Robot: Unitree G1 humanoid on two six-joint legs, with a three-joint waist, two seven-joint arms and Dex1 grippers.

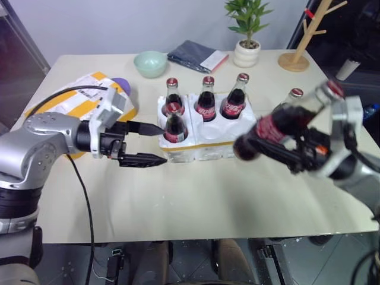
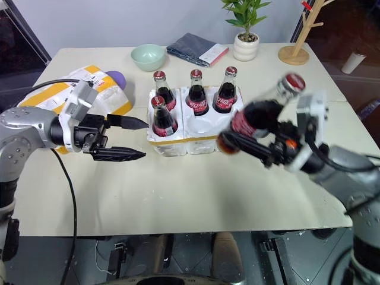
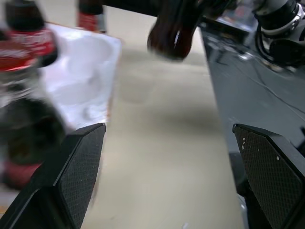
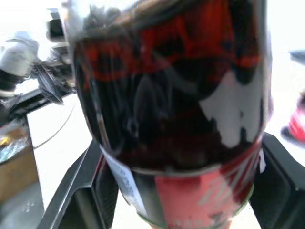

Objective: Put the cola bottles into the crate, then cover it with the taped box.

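Glass, foam, matt table, plastic and metal on the arms.
You've got glossy dark glass cola bottles with shiny red labels; the one in your right gripper throws bright reflections in the right wrist view. The crate is white styrofoam, matt and slightly grainy, with a thin yellow tape strip. The taped box has smooth, glossy yellow tape bands and a paper label. The table is matt, smooth beige. Your left gripper fingers are black plastic with textured pads. The bowl is smooth pale-green glaze; the coat stand is bare wood.
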